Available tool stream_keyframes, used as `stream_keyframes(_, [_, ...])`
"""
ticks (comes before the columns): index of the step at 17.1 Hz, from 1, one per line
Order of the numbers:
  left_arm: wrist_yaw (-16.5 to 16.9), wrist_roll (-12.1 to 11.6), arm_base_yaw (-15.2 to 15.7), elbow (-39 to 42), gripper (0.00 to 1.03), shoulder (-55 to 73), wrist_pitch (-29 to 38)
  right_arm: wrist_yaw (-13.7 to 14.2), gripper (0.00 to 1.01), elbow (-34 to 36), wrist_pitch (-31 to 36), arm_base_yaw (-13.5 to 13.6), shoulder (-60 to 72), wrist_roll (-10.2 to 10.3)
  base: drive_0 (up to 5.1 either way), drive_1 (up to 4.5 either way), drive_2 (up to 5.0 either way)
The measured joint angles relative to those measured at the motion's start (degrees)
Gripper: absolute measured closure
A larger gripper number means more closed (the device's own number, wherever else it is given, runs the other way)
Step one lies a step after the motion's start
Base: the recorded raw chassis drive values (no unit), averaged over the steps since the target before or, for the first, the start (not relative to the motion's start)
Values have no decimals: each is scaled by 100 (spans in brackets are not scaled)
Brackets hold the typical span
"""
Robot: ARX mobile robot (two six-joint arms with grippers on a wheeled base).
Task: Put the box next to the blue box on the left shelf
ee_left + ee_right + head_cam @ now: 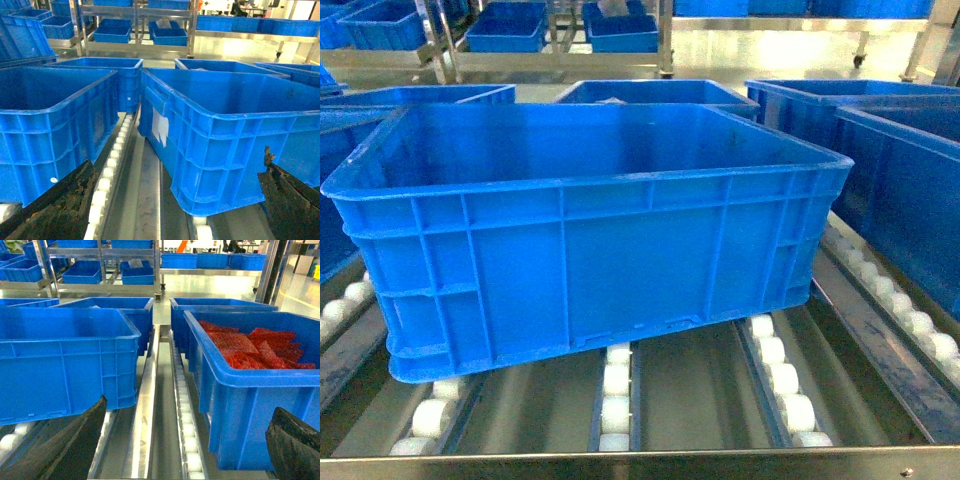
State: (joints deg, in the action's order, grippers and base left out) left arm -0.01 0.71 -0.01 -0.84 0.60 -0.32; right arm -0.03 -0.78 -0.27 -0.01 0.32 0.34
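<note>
The box [590,230] is a large empty blue crate that rests on the rollers of the left shelf [690,390], turned a little so its left corner is nearest. The left wrist view shows the box [235,135] on the right and the other blue box [50,125] on the left, with a roller track between them on the shelf [145,190]. My left gripper [172,207] is open in front of that gap and holds nothing. My right gripper [180,445] is open too, low over the shelf [145,415], with the box [60,360] on its left. Neither gripper shows in the head view.
A blue crate holding red packets [250,350] stands right of the box. More blue crates [655,92] sit behind on the same deck. A metal front lip [640,465] edges the shelf. A steel rack with crates [135,30] stands across the aisle.
</note>
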Motion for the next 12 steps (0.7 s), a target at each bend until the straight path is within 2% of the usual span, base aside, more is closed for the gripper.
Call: stream_keyframes(12, [0,-7,0,0,5,0,0,0,3,0,0,0,0,0,0,0,0])
